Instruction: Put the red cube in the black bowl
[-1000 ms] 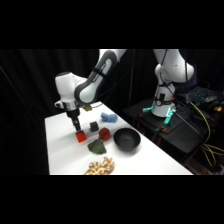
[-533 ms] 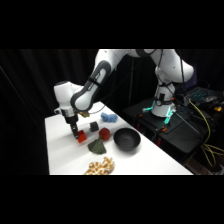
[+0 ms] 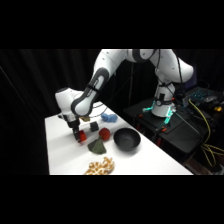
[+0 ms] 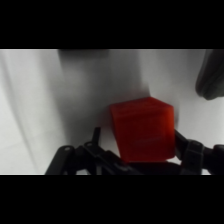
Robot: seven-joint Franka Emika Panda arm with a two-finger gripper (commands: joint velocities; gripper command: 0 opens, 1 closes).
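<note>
So this looks like the grab step. The gripper (image 3: 78, 133) is down at the table right over the red cube (image 4: 143, 129), and in the wrist view the cube sits between the two fingers (image 4: 186, 149), filling most of the gap. Whether they're actually squeezing it yet, I can't tell.

The cube sits on the white table (image 3: 60, 145), apart from the black bowl (image 3: 126, 139), with a red ball (image 3: 104, 133) and a greenish lump (image 3: 97, 146) in between.

Next move, I'd guess: get a firm pinch, lift clear of those two, carry it across to the bowl.

From the side, the gripper hides only part of the cube.
</note>
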